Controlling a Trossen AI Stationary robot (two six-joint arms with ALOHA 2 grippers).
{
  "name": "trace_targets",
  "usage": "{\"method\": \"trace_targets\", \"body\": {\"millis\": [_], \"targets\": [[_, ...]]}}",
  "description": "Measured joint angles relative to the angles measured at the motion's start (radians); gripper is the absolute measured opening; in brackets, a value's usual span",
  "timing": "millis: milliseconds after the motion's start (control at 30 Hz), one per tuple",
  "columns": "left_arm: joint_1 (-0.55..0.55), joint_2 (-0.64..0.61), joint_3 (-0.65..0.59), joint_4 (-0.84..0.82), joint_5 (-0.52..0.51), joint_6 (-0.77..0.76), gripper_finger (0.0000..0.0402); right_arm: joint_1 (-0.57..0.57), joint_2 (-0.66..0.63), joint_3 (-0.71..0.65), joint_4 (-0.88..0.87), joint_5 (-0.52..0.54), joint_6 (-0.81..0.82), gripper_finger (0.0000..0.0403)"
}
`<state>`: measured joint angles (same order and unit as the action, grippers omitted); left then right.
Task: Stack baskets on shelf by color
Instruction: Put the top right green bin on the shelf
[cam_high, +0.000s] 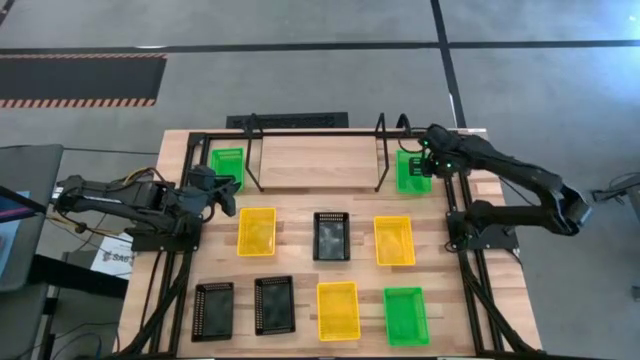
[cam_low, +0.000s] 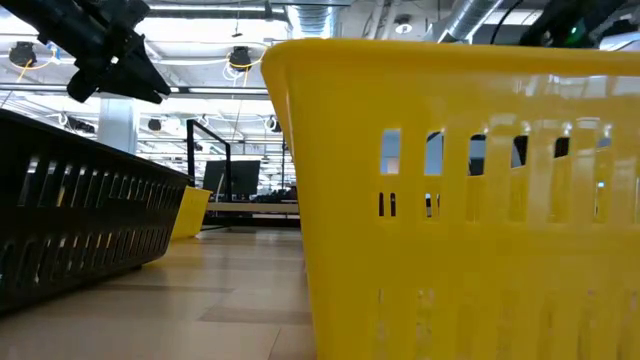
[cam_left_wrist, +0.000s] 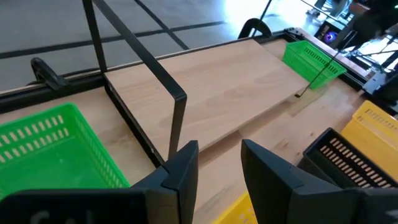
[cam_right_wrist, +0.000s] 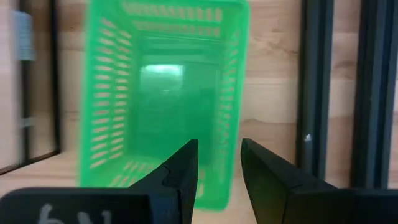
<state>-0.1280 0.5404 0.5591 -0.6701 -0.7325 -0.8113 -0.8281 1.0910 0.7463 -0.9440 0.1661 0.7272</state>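
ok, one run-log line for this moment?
shelf: bare | right gripper: open over green basket | left gripper: open, idle | baskets stacked: none

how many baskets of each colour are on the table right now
green baskets: 3
yellow baskets: 3
black baskets: 3
total: 9

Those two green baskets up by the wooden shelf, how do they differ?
The left green basket sits outside the shelf's left loop, with the left gripper beside it. The right green basket sits outside the right loop, directly under the right gripper. Both are the same bright green, upright, and neither is on the shelf.
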Motion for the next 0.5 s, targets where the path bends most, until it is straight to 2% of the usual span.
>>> {"method": "trace_targets", "body": {"millis": [333,500], "targets": [[0.001,0.000,0.000,0.002,-0.044,-0.048,0.0110,-0.096,0.190,-0.005,0.064,-0.032,-0.147,0.0141],[0.001,0.000,0.000,0.002,-0.045,-0.066,0.0110,-0.109,0.253,-0.005,0.124,-0.061,-0.164,0.0145]]}}
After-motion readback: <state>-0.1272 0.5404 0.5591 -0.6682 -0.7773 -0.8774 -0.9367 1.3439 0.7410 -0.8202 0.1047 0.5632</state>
